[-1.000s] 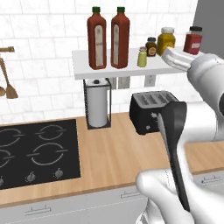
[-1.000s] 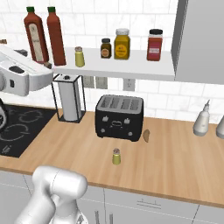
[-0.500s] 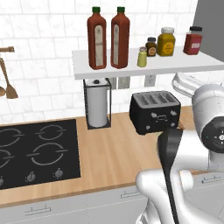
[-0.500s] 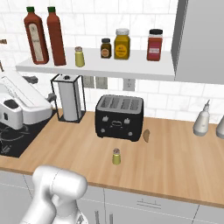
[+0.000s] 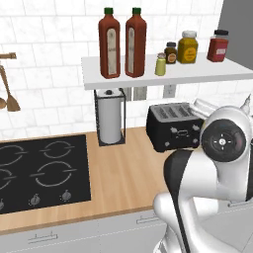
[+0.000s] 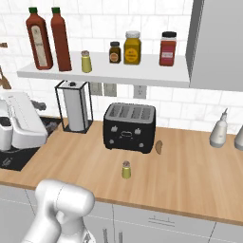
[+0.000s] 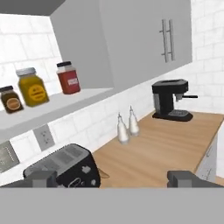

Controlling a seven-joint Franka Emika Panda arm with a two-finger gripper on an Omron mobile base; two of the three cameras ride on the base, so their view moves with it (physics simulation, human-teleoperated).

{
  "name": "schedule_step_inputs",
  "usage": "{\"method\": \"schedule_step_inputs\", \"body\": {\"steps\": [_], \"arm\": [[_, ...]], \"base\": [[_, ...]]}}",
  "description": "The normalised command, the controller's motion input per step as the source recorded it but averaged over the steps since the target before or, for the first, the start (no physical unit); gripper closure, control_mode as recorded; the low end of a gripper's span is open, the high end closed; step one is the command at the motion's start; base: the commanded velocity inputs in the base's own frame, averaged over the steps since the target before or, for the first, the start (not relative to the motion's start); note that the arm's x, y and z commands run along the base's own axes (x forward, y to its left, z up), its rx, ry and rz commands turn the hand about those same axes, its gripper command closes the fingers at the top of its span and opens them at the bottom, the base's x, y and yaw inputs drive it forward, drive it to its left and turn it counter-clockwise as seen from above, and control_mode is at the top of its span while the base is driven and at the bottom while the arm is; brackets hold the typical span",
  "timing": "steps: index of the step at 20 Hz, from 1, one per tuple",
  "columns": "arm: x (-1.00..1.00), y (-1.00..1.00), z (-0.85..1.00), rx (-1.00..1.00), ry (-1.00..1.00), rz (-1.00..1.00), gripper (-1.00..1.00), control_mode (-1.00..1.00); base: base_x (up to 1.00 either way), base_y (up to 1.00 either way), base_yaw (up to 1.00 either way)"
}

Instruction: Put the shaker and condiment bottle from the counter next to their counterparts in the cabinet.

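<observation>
- My claw (image 7: 112,178) stands wide open with nothing between its fingertips (image 7: 43,178), up above the desk (image 6: 190,166) and looking along the back wall
- The shaker (image 6: 126,169) stands upright on the desk, near the front edge, in front of the black toaster (image 6: 129,126) and apart from it
- Its twin shaker (image 6: 86,61) stands on the white shelf (image 6: 109,73), just right of the two bottles
- Both condiment bottles (image 5: 109,43) (image 5: 135,42) stand upright side by side at the shelf's left end, close together
- Further right on the shelf: a dark brown jar (image 6: 114,52), a mustard-yellow jar (image 6: 132,47) and a red jar (image 6: 168,48)
- A paper towel holder (image 5: 110,117) stands at the desk's back edge between the hob (image 5: 42,170) and the toaster
- Two pale bottles (image 7: 127,125) stand by the back wall; a coffee machine (image 7: 170,100) sits toward the far right end
</observation>
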Motion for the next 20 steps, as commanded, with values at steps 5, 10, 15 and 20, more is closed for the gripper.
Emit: {"method": "schedule_step_inputs", "body": {"steps": [5,10,15,20], "arm": [[0.09,-0.02,-0.8,0.0,0.04,0.0,-1.0,-1.0],[0.22,-0.04,-0.86,0.0,-0.05,0.0,-1.0,-1.0],[0.19,-0.13,-0.86,0.0,-0.02,0.0,-1.0,-1.0],[0.03,-0.22,-0.76,0.0,-0.01,0.0,-1.0,-1.0]], "base": [[0.0,0.0,0.0],[0.0,0.0,0.0],[0.0,0.0,0.0],[0.0,0.0,0.0]]}}
